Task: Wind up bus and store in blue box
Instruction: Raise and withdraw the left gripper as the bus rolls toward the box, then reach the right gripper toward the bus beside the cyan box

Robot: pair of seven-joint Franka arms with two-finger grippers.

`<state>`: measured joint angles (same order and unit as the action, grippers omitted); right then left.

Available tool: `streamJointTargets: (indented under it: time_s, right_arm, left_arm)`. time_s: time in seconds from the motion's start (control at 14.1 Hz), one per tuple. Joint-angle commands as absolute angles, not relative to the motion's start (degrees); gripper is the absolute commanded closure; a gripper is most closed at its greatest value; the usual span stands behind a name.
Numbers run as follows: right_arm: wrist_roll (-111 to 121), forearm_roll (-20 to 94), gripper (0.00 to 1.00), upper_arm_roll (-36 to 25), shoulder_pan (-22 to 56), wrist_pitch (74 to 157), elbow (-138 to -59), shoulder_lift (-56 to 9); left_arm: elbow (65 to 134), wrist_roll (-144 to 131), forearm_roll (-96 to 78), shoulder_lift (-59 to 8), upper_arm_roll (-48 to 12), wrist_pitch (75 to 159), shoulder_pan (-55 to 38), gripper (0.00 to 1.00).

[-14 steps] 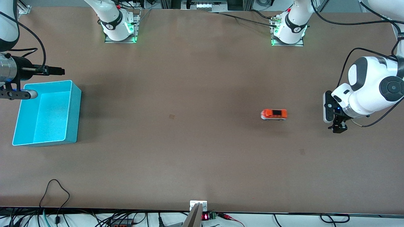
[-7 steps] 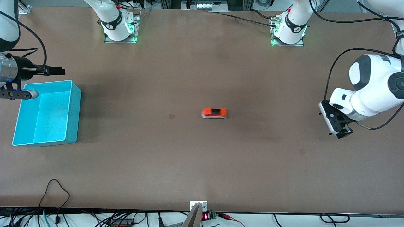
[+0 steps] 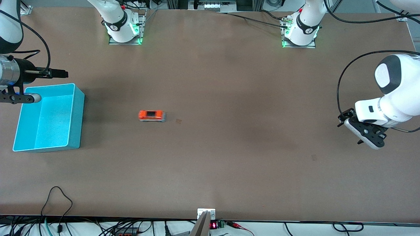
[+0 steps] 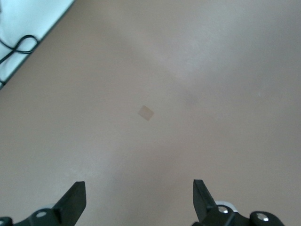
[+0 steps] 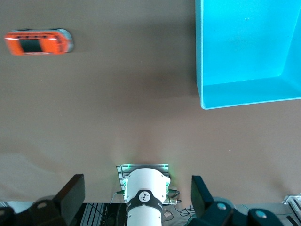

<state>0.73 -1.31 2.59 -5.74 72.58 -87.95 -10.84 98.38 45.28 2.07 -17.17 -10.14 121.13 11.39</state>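
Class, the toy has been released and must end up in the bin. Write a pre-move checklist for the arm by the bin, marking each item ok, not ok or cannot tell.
1. Small orange toy bus upright on the brown table: ok.
2. Bus inside the light cyan-blue plastic box: not ok; it sits on the table, apart from the box.
3. Box interior free of objects: ok.
4. Right gripper jaws open, holding nothing: ok.
5. Left gripper jaws open, over bare table at its own end: ok.
6. Bus at rest: cannot tell.
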Motion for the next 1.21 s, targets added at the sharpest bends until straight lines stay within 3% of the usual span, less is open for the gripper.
streamJointTargets:
  time_s: [0.0, 0.21, 0.5, 0.85, 1.14]
  right_arm:
    - [1.32, -3.24, 0.00, 2.90, -5.19, 72.42, -88.42, -10.02]
    - [1.14, -4.75, 0.00, 2.90, -4.22, 72.25, -88.42, -10.02]
    - [1.32, -4.66, 0.00, 2.90, -4.31, 72.16, -88.42, -10.02]
    - [1.32, -4.57, 0.00, 2.90, -4.31, 72.16, -88.51, -10.02]
    - [1.23, -4.31, 0.00, 2.90, -4.31, 72.07, -88.51, -10.02]
  left_arm:
    - [95.36, 38.61, 0.53, -17.32, -5.98, 117.95, 8.09, 0.00]
    - [92.47, 29.40, 0.53, -16.62, -5.54, 116.20, 7.91, 0.00]
    - [85.09, 17.68, 0.53, -16.52, -1.24, 107.85, 5.11, 0.00]
    - [82.01, 6.97, -5.36, -15.48, 3.60, 100.75, 1.94, 0.00]
    - [82.27, 0.45, -4.75, -10.90, 2.47, 94.50, 1.84, 0.00]
